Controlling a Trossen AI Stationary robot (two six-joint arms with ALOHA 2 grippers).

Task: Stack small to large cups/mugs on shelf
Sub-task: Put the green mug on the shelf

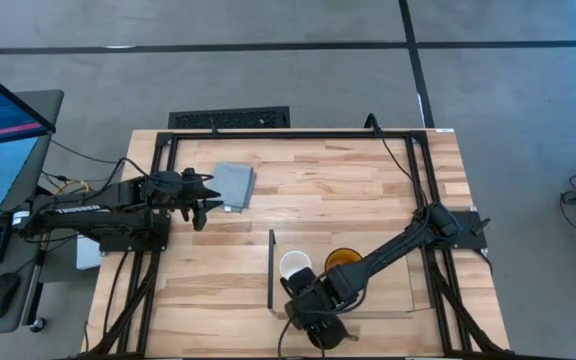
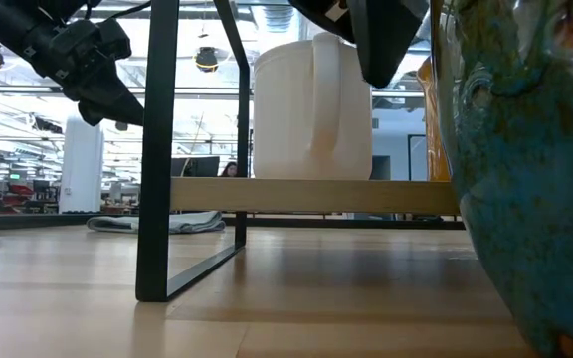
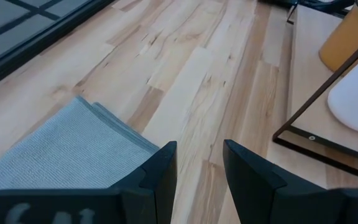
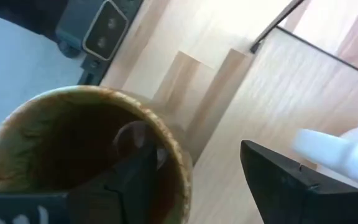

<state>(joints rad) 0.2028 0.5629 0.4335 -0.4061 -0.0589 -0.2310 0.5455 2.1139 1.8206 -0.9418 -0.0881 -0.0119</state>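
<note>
While the left gripper [image 1: 201, 203] hangs above the table's left half with its fingers [image 3: 161, 171] spread and nothing between them, just beside the folded cloth [image 1: 235, 186], the right gripper [image 1: 320, 318] is down at the near edge of the table [image 1: 348, 180], at the near end of the shelf [image 1: 393, 290]. Its wrist view shows one finger [image 4: 138, 176] inside the brown-lined mug [image 4: 82, 149] and the other [image 4: 291, 180] outside the rim, so the jaws straddle the wall; whether they are pinching it I cannot tell. In the low view that mug [image 2: 525, 189] fills the right side as a blue-green glazed bulk. On the shelf, the white mug [image 1: 295, 265] stands just right of the dark upright panel [image 1: 271, 270], with the amber mug [image 1: 342, 261] near it on the right, the two apart. From table height the white mug sits on the raised board, handle facing the camera.
</note>
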